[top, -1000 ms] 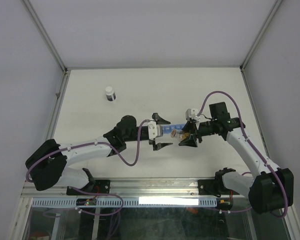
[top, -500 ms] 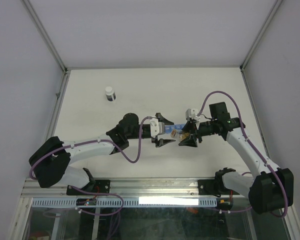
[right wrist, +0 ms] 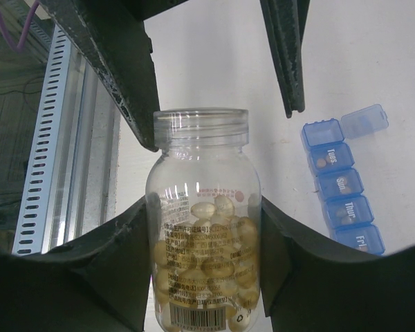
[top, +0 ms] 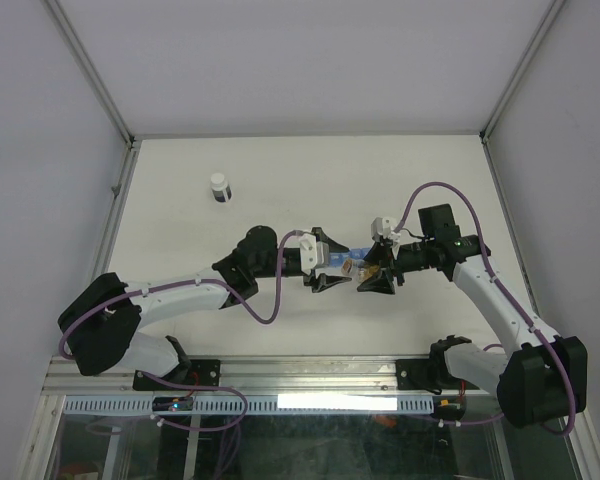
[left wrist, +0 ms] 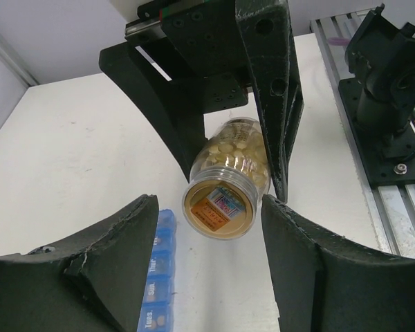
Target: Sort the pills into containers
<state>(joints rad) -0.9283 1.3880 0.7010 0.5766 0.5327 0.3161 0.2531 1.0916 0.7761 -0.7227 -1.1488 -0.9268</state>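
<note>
Amber pills [right wrist: 206, 266] sat heaped inside a clear bottle [right wrist: 202, 149], clamped round its body by the right fingers [right wrist: 90, 277]. Bottle's long axis ran toward the left arm, neck end leading. There the left fingers [left wrist: 318, 270] stood apart, one either side of that end. Blue organiser strip [left wrist: 158, 277] lay on the desk [left wrist: 69, 152] just beside them, one lid up. Left arm nearer the neck, likely next to grip it

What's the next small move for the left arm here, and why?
Probably close the left fingers onto the near end of the pill bottle. They flank that end, with a clear gap on one side, while the right fingers already clamp its body. The blue pill organiser lies just beside it with its end lid open.
</note>
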